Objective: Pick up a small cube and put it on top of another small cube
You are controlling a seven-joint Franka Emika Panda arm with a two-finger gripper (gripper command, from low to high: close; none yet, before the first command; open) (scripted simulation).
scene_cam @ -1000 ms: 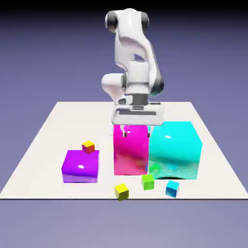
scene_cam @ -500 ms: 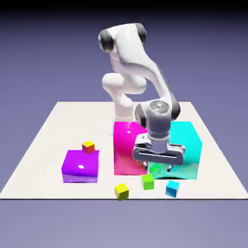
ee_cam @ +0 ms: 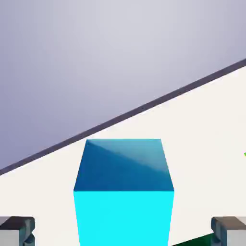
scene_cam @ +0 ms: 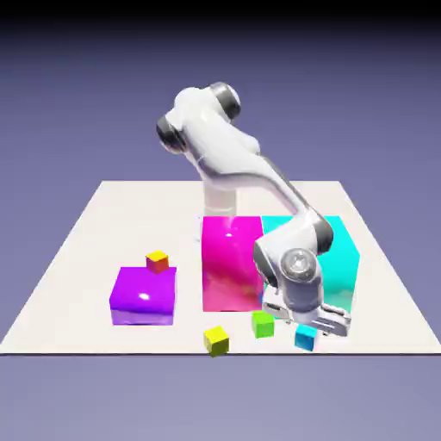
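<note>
A: Hand view: gripper (ee_cam: 123, 230) jaws wide, nothing held; the tiny cyan-blue cube (ee_cam: 123, 192) sits centred between the fingertips (ee_cam: 17, 229), on the white table (ee_cam: 206, 144).

B: Agreed. It lies near the front edge, tiny lime-green cube (scene_cam: 263, 324) just beside. I'd keep it centred and close squarely on opposite faces, minding the big cyan block (scene_cam: 340, 258).

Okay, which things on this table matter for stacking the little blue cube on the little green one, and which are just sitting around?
Part of the job:
- small blue cube
- small green cube
- pincer, open around the blue cube

Lying about:
- small yellow cube
- purple block, with a small yellow-and-red cube on it
- pink block
- big cyan block
</note>
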